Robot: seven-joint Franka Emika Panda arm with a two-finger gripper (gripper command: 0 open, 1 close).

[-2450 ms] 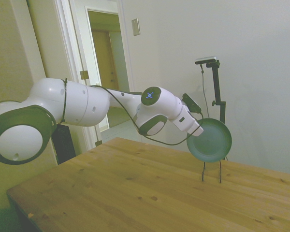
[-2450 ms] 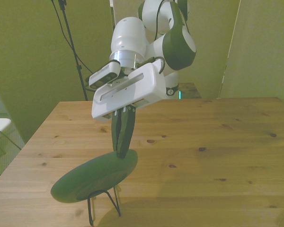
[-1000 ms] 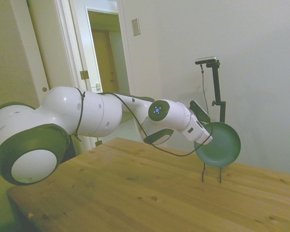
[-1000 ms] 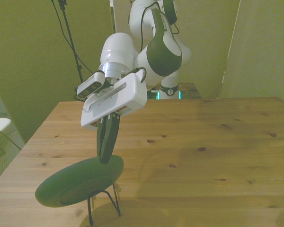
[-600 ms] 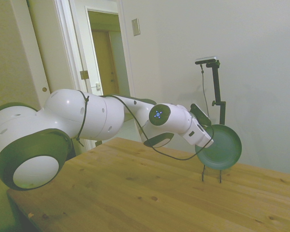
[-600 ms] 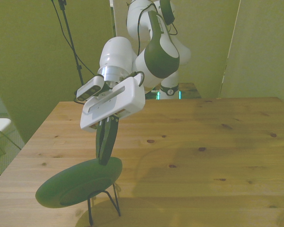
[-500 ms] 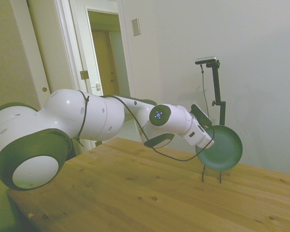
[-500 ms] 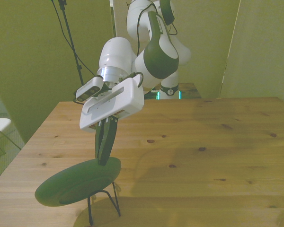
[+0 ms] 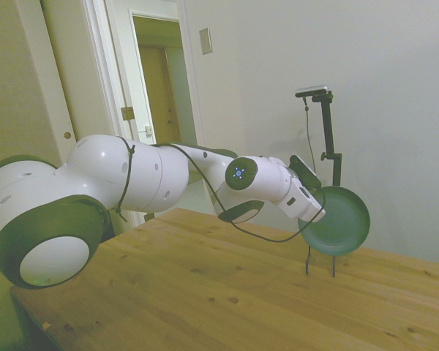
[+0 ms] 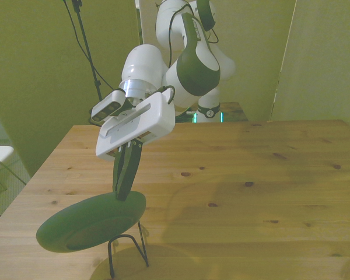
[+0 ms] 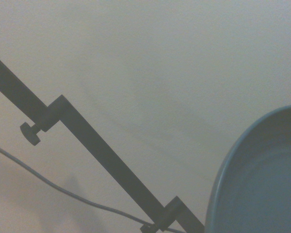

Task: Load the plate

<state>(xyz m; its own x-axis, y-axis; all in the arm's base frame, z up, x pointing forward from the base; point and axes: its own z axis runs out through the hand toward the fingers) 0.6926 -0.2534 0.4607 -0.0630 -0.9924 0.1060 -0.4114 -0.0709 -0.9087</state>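
We found the gripper (image 10: pixel 122 192) with its two dark fingers drawn together on the rim of the plate (image 10: pixel 87 223), pinching the edge nearest the arm, so the dull green disc hung out beyond the fingertips, tipped up on edge, in the air. Directly below it stood a black wire rack (image 10: pixel 128 251) on the wooden table (image 10: pixel 251 192), near the table's edge closest to the front camera; in the side view the plate (image 9: pixel 338 221) sat just above the rack's two upright wires (image 9: pixel 320 259), and we could not tell whether it touched them. The wrist view caught only a curved slice of the plate's rim (image 11: pixel 262 179) against a pale wall. We judged the plate light and stiff, likely plastic, with a smooth surface that could slip or pivot in a thin rim pinch; the raised rim looked the only sensible hold, since the disc was wider than the fingers could span. Set beside the frames from 2.5 s ago, the arm had stretched farther out from its base, and the plate had travelled with it: toward the side view's right and slightly lower, and toward the front view's left. The grip point on the rim looked unchanged, and the rack had not moved.
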